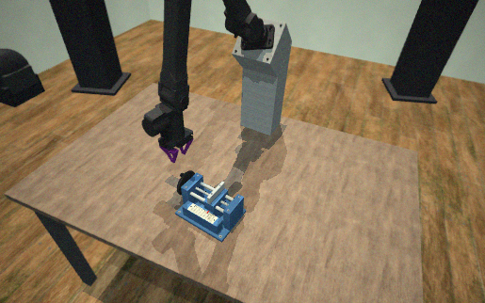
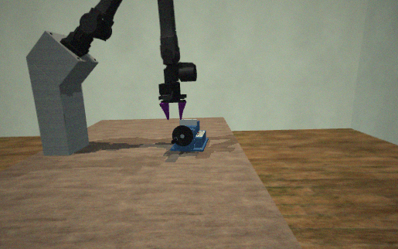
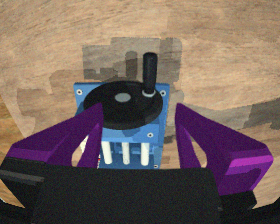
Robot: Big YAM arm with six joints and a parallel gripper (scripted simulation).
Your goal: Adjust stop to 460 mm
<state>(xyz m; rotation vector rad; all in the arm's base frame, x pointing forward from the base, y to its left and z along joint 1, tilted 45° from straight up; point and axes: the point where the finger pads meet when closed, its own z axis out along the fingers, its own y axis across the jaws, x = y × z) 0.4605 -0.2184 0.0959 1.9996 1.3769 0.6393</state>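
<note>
My gripper [image 1: 179, 157] [image 2: 174, 119] [image 3: 139, 110] is open and empty, pointing down above the handwheel and apart from it. The black handwheel [image 1: 185, 181] [image 2: 186, 142] [image 3: 116, 115] is at one end of the blue stop unit [image 1: 234, 213] [image 3: 162, 125]. Its crank handle [image 2: 175, 141] [image 3: 150, 72] stands free of the fingers. The stop [image 1: 216, 192] [image 2: 188, 122], with a pale top bar, sits on the rods between the end blocks. The white scale [image 1: 194, 210] [image 2: 200, 134] has a small red mark right of its middle; its numbers are too small to read.
The unit stands on the wooden table [image 1: 340, 188] [image 2: 132, 201]. The arm's grey pedestal [image 1: 260, 103] [image 2: 51, 116] rises at the table's back in the top view. Two black columns [image 1: 86, 42] [image 1: 429, 52] and a dark rounded object [image 1: 12, 77] stand beyond the table.
</note>
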